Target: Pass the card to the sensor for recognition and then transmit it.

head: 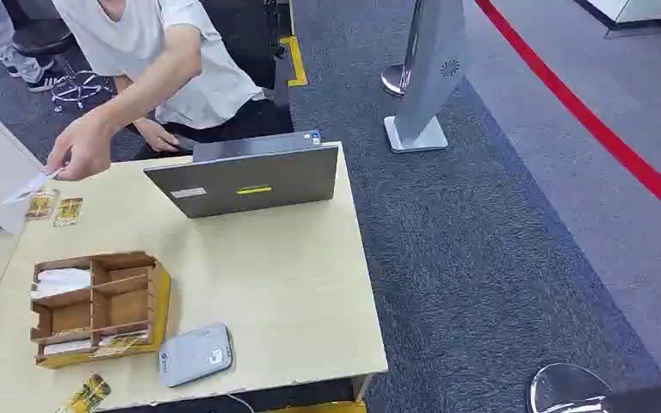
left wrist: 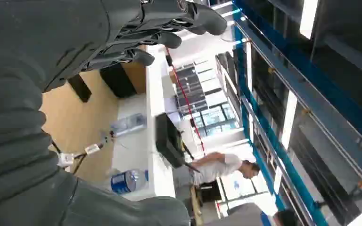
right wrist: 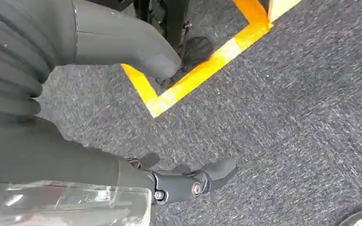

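One grey sensor [head: 195,354] lay near the lower edge of the table [head: 293,275], lower left of the frame. One white card [head: 30,187] was pinched in a person's hand [head: 84,148] at the upper left, above two yellow cards [head: 54,208] lying flat. One wooden box [head: 101,308] with several compartments held white cards in its left ones. One grey laptop [head: 250,176] stood open at the table's far side. A red barrier belt stretched above the grey carpet. The left hand [left wrist: 146,33] and right hand [right wrist: 179,181] were both released, fingers apart, holding nothing.
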Tool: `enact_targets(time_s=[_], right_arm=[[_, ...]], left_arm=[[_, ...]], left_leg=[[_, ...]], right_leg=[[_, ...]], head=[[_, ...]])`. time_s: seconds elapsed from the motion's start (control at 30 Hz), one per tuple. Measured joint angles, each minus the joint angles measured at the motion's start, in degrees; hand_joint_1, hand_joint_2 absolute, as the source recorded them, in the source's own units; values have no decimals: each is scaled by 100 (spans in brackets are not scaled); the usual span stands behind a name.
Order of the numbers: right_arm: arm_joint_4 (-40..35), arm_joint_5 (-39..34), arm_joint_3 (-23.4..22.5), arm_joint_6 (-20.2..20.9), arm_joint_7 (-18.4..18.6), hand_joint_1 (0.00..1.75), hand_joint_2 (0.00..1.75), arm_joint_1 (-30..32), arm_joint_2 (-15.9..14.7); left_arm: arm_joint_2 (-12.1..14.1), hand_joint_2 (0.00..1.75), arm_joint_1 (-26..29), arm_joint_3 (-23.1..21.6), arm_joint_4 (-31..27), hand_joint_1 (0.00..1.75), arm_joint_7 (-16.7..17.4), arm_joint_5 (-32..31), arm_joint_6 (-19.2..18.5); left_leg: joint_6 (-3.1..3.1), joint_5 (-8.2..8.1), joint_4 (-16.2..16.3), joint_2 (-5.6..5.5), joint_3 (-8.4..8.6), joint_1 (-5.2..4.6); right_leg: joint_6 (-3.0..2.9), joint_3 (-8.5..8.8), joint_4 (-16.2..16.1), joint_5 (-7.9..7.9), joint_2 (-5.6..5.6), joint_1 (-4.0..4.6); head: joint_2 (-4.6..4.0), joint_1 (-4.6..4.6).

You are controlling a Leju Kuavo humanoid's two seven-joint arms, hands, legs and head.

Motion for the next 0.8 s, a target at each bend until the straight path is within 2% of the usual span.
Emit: enact_targets(time_s=[0.8], right_arm=[[170,1066,-874,474,-112,0,175,-316,0]], left_arm=[[1415,175,-1942,-2019,1446,0,1921,-2740,-1763]], left_leg=[[-1,1,1,0,-2,0]], right_leg=[[-1,-2,3,1,4,0]], head=[[0,0]])
